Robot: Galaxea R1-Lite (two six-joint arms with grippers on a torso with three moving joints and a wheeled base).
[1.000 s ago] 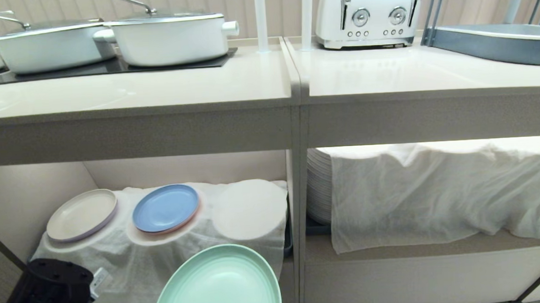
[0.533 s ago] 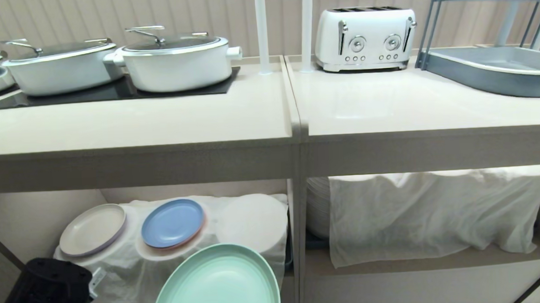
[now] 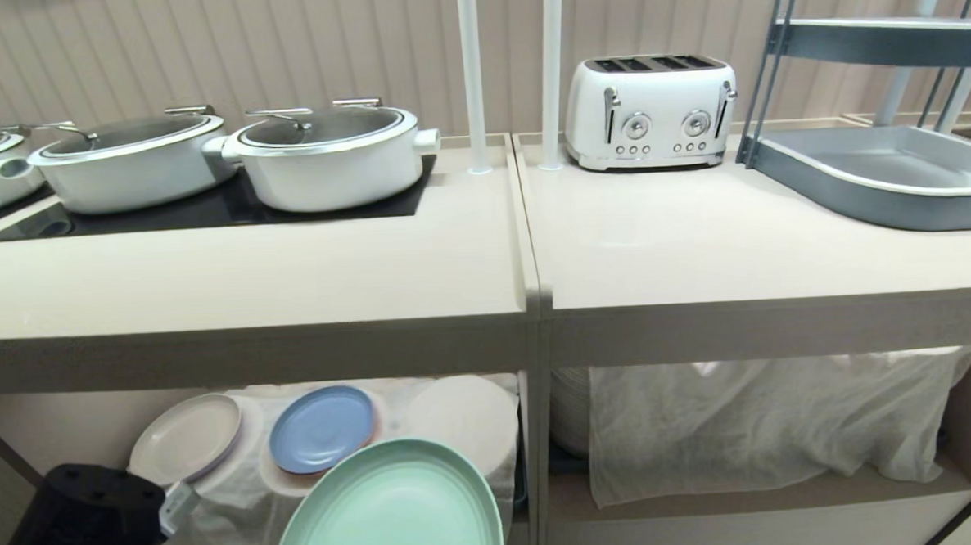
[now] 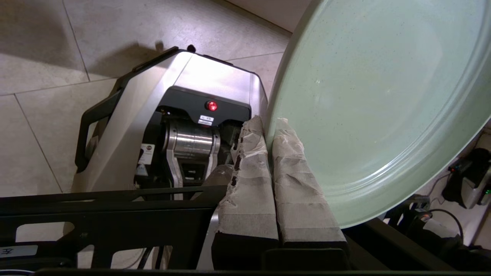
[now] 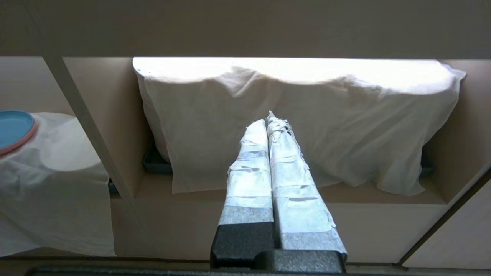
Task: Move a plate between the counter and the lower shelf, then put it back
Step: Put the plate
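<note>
Two grippers in view. Left gripper [image 4: 268, 130]: taped fingers [image 4: 249, 180] pressed together on the rim of the plate [image 4: 383, 107], one pad on each face, rim edge seated between the tips. Held tilted, upper face turned toward the wrist camera, with the robot base [image 4: 172, 126] and tiled floor [image 4: 46, 57] behind it.

Located, in the head view, low and just left of centre: plate [image 3: 385, 510] in the air in front of the lower shelf [image 3: 74, 421], below the front edge of the counter [image 3: 240, 283], touching neither. Partly cut off by the lower edge of that view. Black left arm [image 3: 78, 520] at the lower left corner, beside the plate.

Right gripper [image 5: 270, 122]: taped fingers closed against each other, nothing between them, pointed level at the draped cloth [image 5: 291, 126] in the right-hand bay. Not visible in the head view.

Contents of the lower shelf, on a thin white cloth [image 3: 233, 505]:
- off-white plate [image 3: 185, 437], at the left
- blue plate [image 3: 321, 428], just beside it, resting on a pinkish plate underneath
- round cloth-covered shape [image 3: 463, 413], at the right

On the counter: three white lidded pots [image 3: 329, 156] on a black hob panel [image 3: 204, 213], front area bare. On the adjoining top to the right: white toaster [image 3: 650, 111] at the back and grey rack tray [image 3: 874, 174] at the far right
</note>
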